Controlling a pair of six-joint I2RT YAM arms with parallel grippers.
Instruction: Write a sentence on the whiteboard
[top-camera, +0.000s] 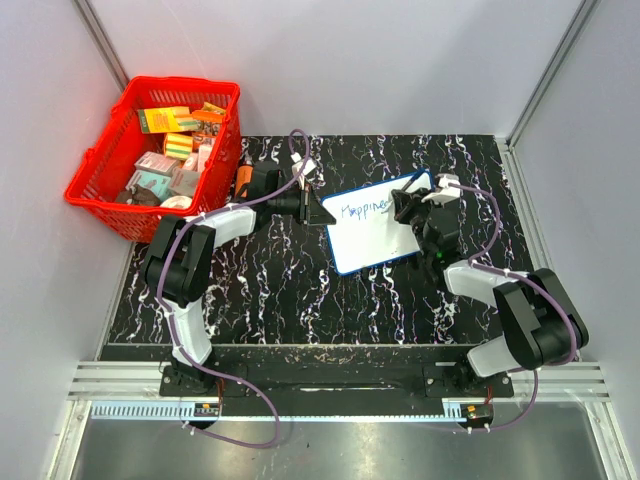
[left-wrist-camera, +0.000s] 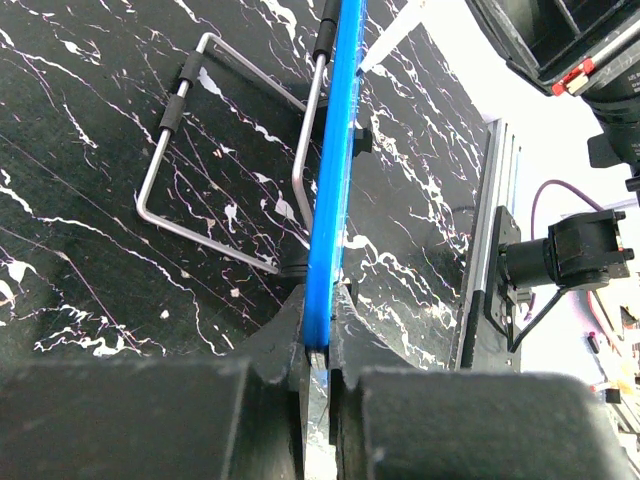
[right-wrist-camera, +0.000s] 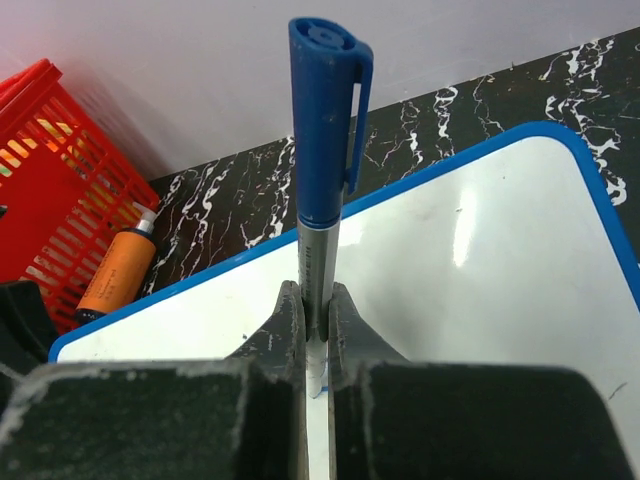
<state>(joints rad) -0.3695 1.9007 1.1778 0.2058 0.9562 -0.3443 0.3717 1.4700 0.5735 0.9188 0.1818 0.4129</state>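
Note:
The whiteboard (top-camera: 372, 245), white with a blue rim, lies tilted on the black marbled table, right of centre. One line of blue handwriting (top-camera: 365, 209) runs along its upper part. My left gripper (top-camera: 322, 211) is shut on the board's left edge. In the left wrist view the blue rim (left-wrist-camera: 335, 170) runs edge-on between the jaws of the left gripper (left-wrist-camera: 320, 305). My right gripper (top-camera: 412, 212) hovers over the board's upper right area, shut on a blue-capped marker (right-wrist-camera: 325, 170). In the right wrist view the right gripper (right-wrist-camera: 317, 300) holds the marker's tip down at the whiteboard (right-wrist-camera: 480, 290).
A red basket (top-camera: 100, 165) full of small packages stands at the back left. An orange bottle (top-camera: 245, 178) lies beside it, also visible as the orange bottle (right-wrist-camera: 115, 275) in the right wrist view. A bent metal wire stand (left-wrist-camera: 230, 170) sits under the board.

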